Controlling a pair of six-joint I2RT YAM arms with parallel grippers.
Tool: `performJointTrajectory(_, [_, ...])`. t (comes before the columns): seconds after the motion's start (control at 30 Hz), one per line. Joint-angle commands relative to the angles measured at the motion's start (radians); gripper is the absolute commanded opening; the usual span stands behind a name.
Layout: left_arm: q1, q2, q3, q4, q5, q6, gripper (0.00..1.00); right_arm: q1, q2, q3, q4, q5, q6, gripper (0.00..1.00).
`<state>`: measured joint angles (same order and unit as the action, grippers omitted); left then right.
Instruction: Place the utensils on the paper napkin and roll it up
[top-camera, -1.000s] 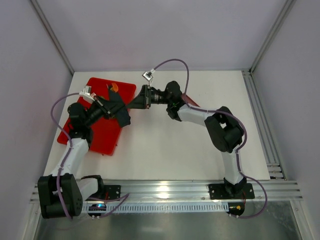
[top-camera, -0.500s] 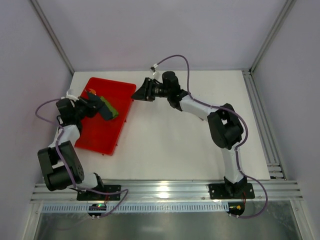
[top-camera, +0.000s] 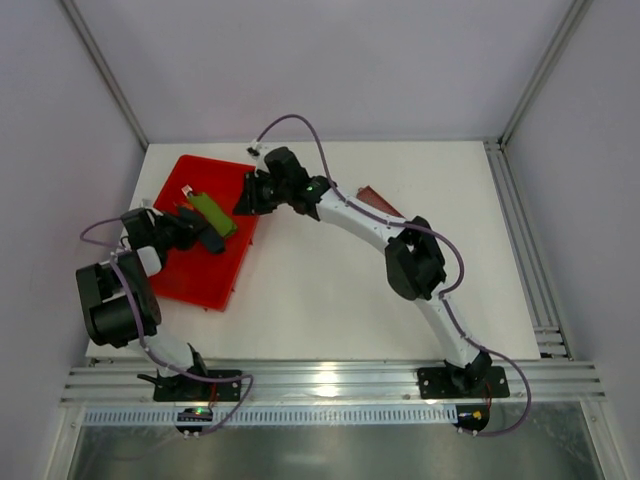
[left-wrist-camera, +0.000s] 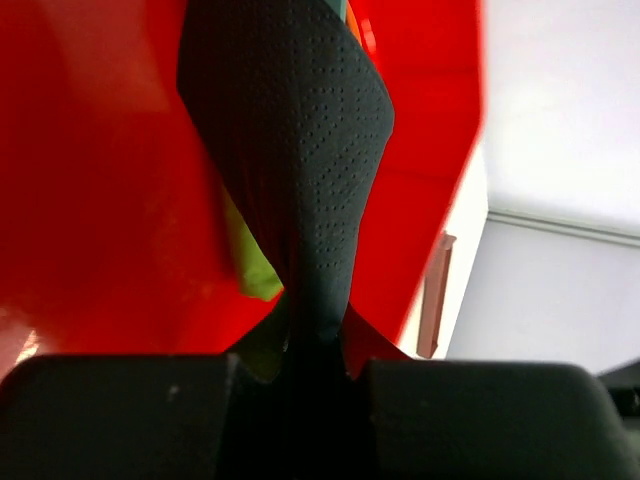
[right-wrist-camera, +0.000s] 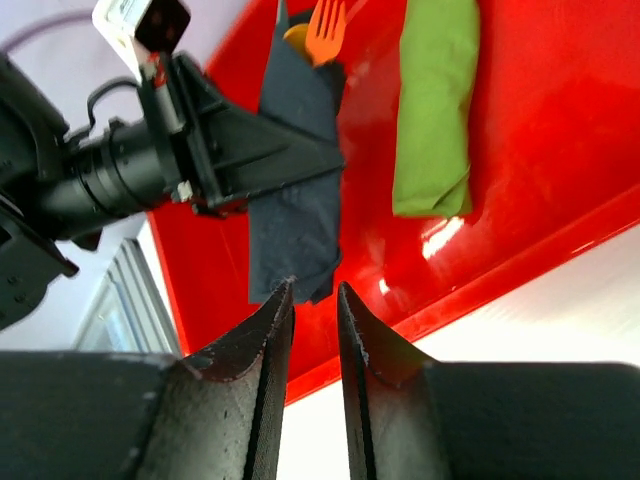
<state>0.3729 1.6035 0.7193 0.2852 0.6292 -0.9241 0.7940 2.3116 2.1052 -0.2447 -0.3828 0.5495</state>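
My left gripper (top-camera: 200, 233) is shut on the black paper napkin (left-wrist-camera: 300, 150). The napkin hangs crumpled from its jaws over the red tray (top-camera: 215, 280). In the right wrist view the left gripper (right-wrist-camera: 250, 150) holds the napkin (right-wrist-camera: 295, 230) just beyond my right fingertips. An orange fork (right-wrist-camera: 325, 30) and a yellow-orange piece lie at the napkin's far end on the tray. My right gripper (top-camera: 250, 196) hovers over the tray's right edge. Its fingers (right-wrist-camera: 275, 330) stand a narrow gap apart with nothing between them.
A flat green piece (top-camera: 213, 213) lies on the red tray beside the napkin; it also shows in the right wrist view (right-wrist-camera: 435, 110). A long brown tray (top-camera: 378, 202) lies on the white table behind the right arm. Walls close in the table's left and back.
My right gripper has swung left from over the table to the tray's right edge. My left gripper has drawn back to the left over the tray, with the napkin in it.
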Motion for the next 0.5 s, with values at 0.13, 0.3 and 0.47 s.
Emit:
performJointTrajectory(0.13, [0.024, 0.099, 0.005, 0.035, -0.008, 0.04, 0.0, 0.05, 0.052, 0.078, -0.073, 0.076, -0.049, 0.26])
performJointTrajectory(0.3, [0.027, 0.118, 0.029, -0.055, -0.048, 0.08, 0.05, 0.071, 0.087, 0.105, -0.054, 0.076, -0.049, 0.26])
performJointTrajectory(0.47, [0.027, 0.127, 0.058, -0.132, -0.08, 0.12, 0.08, 0.096, 0.137, 0.16, -0.061, 0.084, -0.046, 0.26])
